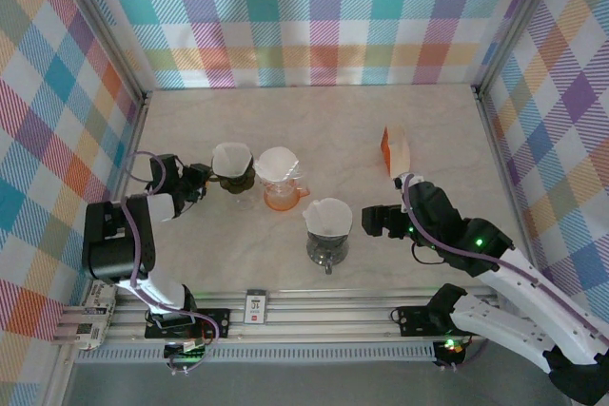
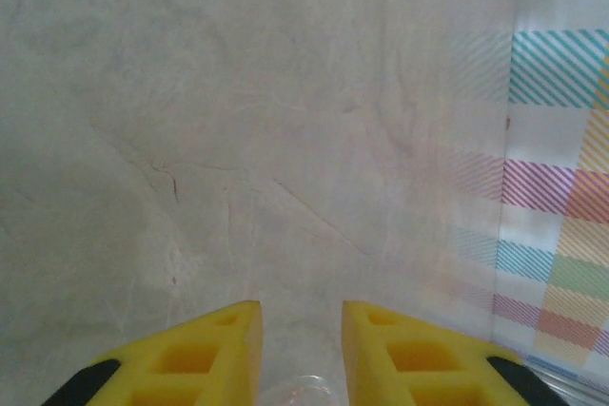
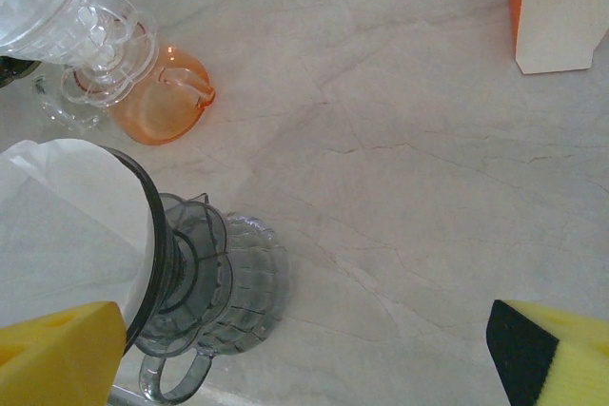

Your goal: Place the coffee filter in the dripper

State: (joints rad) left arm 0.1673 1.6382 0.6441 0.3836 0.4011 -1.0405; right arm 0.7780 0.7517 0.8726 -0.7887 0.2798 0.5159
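We see the coffee filter [image 1: 327, 216] already seated in the grey dripper [image 1: 326, 246], which stands at the near middle of the table [image 1: 428, 121]. It is a white paper cone, open at the top, with its rim rising a little above the dripper's dark edge. From the right wrist the same filter [image 3: 67, 206] looks soft and faintly creased, and the smoky ribbed glass of the dripper [image 3: 205, 282] and its handle show below it.

Further back stand two more drippers, each lined with white paper. One is a clear dripper [image 1: 277, 166] with an orange glass cup [image 1: 284, 197] at its foot, and the other is a dark dripper [image 1: 233, 176] to its left. An orange-and-white box [image 1: 395, 151] stands upright, well apart on the right.

The right gripper [image 1: 374, 221] hangs just beside the grey dripper, its yellow jaws spread wide and empty.

The left gripper [image 1: 197, 181] sits close by the dark dripper. In its wrist view the fingers [image 2: 195, 358] stand a modest gap apart with a bit of clear glass between them. We cannot tell whether they grip it.
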